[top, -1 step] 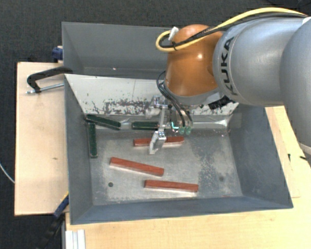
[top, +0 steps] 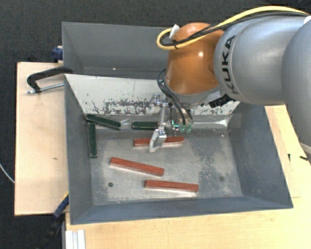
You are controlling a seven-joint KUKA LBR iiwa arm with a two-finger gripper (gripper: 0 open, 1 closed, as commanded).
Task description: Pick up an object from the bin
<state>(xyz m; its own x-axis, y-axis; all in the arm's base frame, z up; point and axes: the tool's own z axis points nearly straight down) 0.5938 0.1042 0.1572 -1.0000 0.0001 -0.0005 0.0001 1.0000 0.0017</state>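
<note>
My gripper (top: 157, 139) hangs low over the middle of the bin, near its back wall. Right under it lies a short red-brown bar (top: 172, 141), flat and running left to right, partly covered by the gripper. A dark green bar (top: 144, 124) lies just to the gripper's left, against the back wall. In front of the gripper a longer red-brown bar (top: 137, 166) rests slightly slanted on the bin floor.
Another red-brown bar (top: 171, 186) lies near the front wall. Two more dark green bars sit at the left, one slanted (top: 103, 121) and one along the left wall (top: 93, 140). The arm with its orange cover reaches in from the right.
</note>
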